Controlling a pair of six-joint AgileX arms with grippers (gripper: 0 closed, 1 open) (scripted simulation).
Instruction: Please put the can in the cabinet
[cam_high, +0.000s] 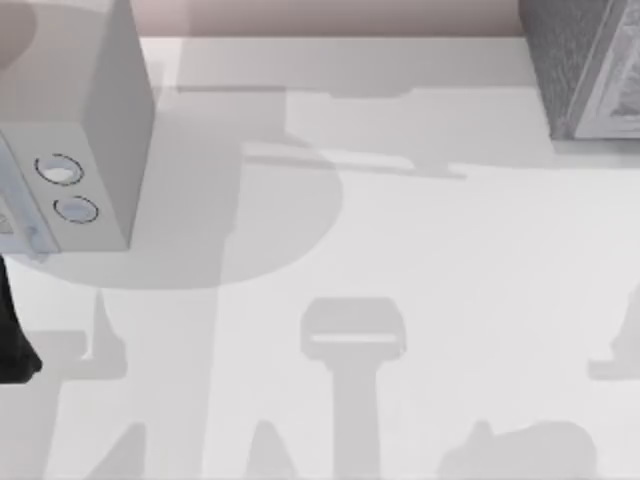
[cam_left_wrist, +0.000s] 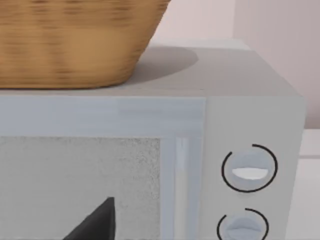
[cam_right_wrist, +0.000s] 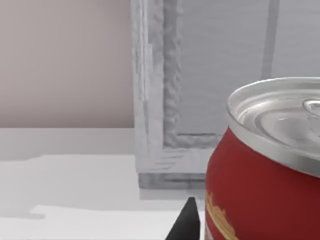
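Close by right claw (cam_right_wrist: 186, 222): can (cam_right_wrist: 260, 190), facing cabinet (cam_right_wrist: 210, 75).

Table layout: two boxes at the far corners.

A dial box (cam_high: 100, 130) stands at the far left of the table (cam_high: 400, 300), its two dials (cam_high: 65, 185) facing near; a basket (cam_left_wrist: 75, 40) sits on top of it. The cabinet (cam_high: 585, 65) stands at the far right, well apart from it. In the right wrist view the can (cam_right_wrist: 265, 180) sits upright near the cabinet's front.
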